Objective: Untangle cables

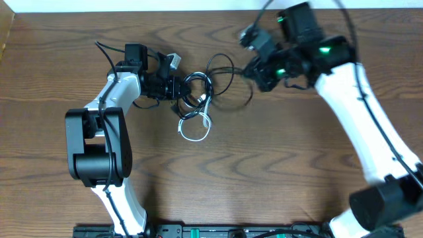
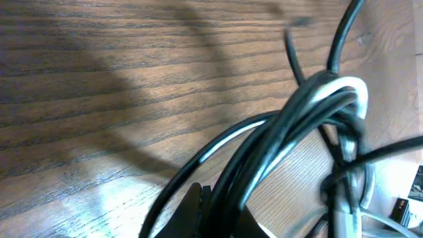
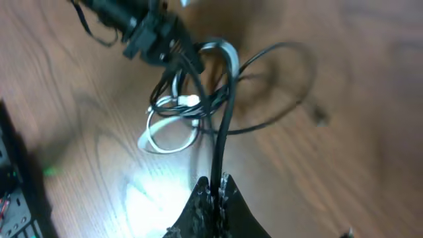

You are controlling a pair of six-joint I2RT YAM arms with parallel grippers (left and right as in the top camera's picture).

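Dark fingertips of the right gripper [image 3: 215, 193] are filling the bottom edge of the right wrist view. They are pressed together and pinching a single black cable [image 3: 223, 125], which is rising straight from between them toward the knot. Beyond it the cables [image 3: 192, 99] are bunching into a tangle, and a wide black loop is sweeping out to the right over the wooden table [image 3: 357, 79]. The white cable [image 3: 165, 144] is curling in a flat loop on the wood just below the tangle. The left gripper [image 3: 182, 59] is reaching in from the upper left and meeting the top of the knot. In the left wrist view the left gripper [image 2: 221, 215] is closing on a bundle of the cables [image 2: 291, 125]. Several black strands and a white one are passing between its dark fingers and bending over in a tight arc at the upper right. From overhead, the left gripper [image 1: 173, 87] is sitting at the left side of the tangle [image 1: 198, 89], while the right gripper [image 1: 251, 69], slightly blurred, is holding its strand at the right side. Black loops are spreading between the two grippers near the table's far edge, and the white cable [image 1: 195, 129] is lying on the wood just on the near side of the knot.
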